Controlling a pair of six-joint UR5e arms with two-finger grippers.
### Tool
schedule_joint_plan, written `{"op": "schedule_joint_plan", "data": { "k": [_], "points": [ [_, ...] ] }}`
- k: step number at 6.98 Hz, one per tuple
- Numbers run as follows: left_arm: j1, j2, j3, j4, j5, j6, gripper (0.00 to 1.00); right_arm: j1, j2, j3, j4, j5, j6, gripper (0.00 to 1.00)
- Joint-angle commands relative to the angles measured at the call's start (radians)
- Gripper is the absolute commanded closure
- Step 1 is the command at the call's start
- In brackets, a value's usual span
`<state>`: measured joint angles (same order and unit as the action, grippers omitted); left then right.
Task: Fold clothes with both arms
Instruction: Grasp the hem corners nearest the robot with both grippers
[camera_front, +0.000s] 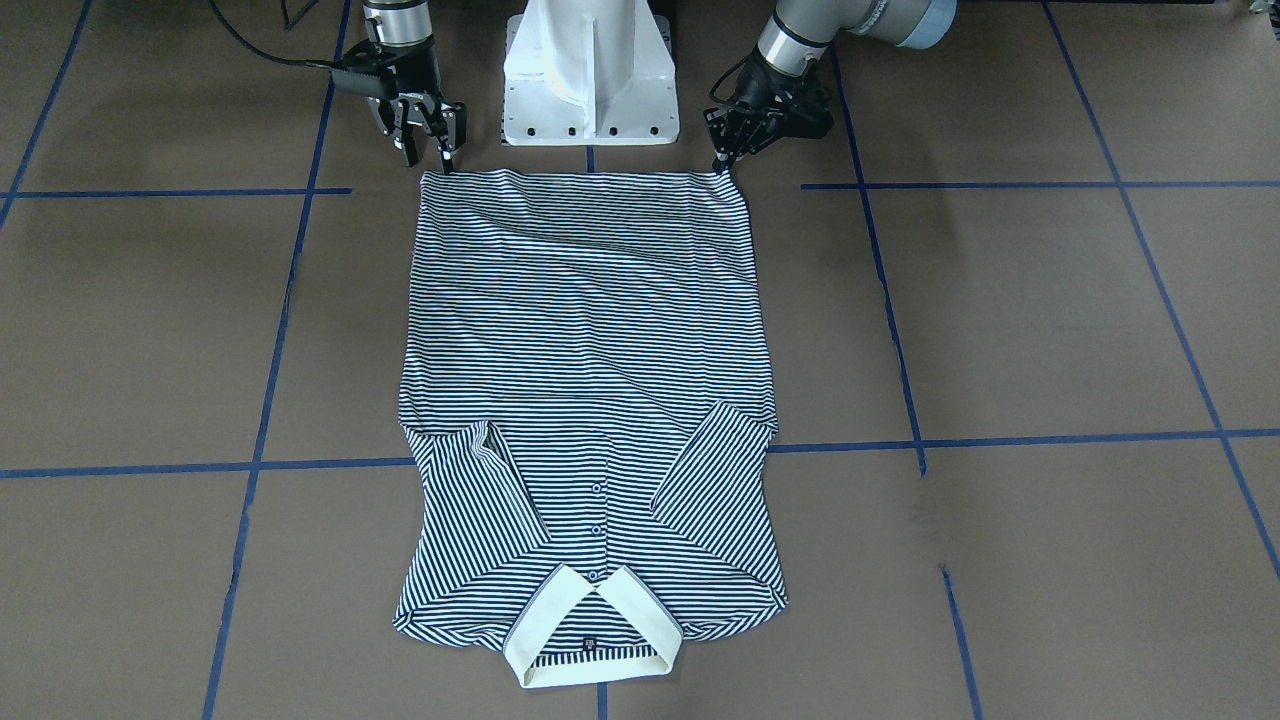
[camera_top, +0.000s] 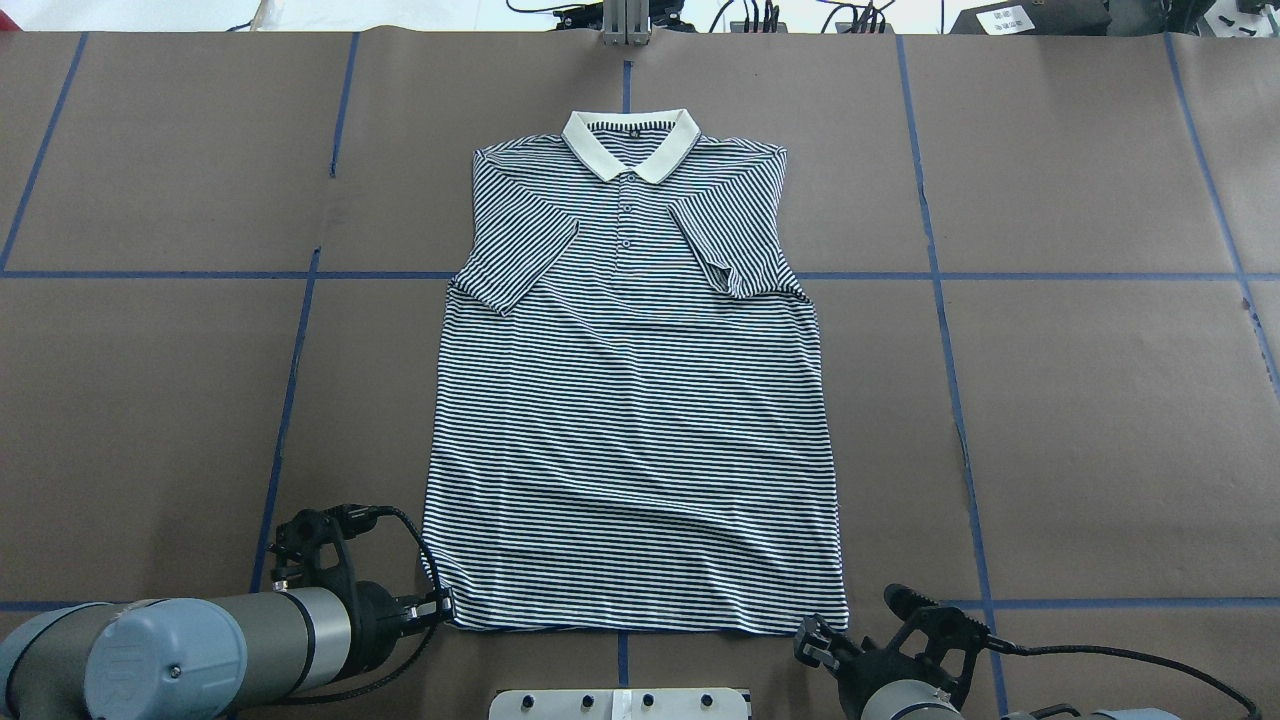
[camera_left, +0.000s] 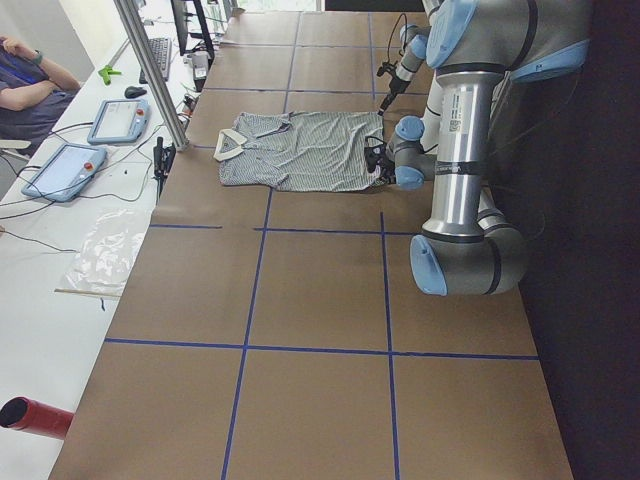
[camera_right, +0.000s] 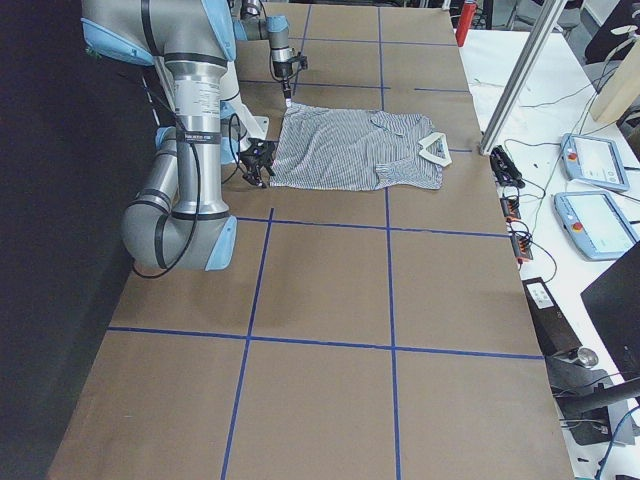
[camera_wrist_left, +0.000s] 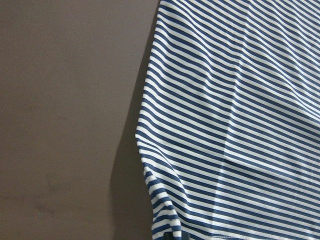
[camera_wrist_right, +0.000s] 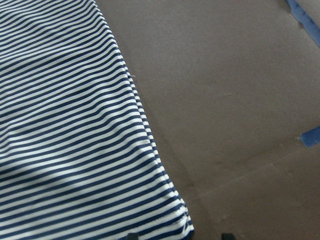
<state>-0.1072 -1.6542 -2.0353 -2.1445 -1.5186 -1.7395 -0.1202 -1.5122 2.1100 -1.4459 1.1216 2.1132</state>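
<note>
- The striped polo shirt lies flat on the brown table, front side up, in the middle between the two arms
- Its cream collar is at the edge far from the robot, and the bottom hem is at the near edge, just in front of the white base
- Both short sleeves are folded inward and rest on the chest, one at each side of the row of buttons
- The right gripper stands at the hem corner on the robot's right side, with its two fingers partly open
- In the right wrist view the fingertips show at both sides of this corner, one over the stripes and one over the bare table; the cloth between them is not pinched
- The left gripper points down at the other hem corner, touching it or almost touching
- Its fingers are together; the left wrist view shows the corner and the side edge of the shirt
- The cloth has some soft wrinkles near the hem, and higher up it is smoother
- Blue tape lines divide the table into large squares
- In the left side view a person is at a white bench beside the table, where two control tablets lie
</note>
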Motion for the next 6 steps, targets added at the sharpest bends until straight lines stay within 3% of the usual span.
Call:
{"op": "schedule_joint_plan", "data": {
  "k": [1,5,6],
  "points": [
    [0.001,-0.001,0.0,0.0,0.0,0.0,1.0,0.005,0.004,-0.002,-0.001,0.0,-0.002,0.41],
    [0.001,-0.001,-0.005,0.0,0.0,-0.002,1.0,0.046,0.004,-0.005,-0.001,0.001,-0.03,0.42],
    [0.001,-0.002,-0.006,0.0,0.0,0.0,1.0,0.047,0.004,-0.005,-0.001,0.001,-0.03,0.48]
  ]
}}
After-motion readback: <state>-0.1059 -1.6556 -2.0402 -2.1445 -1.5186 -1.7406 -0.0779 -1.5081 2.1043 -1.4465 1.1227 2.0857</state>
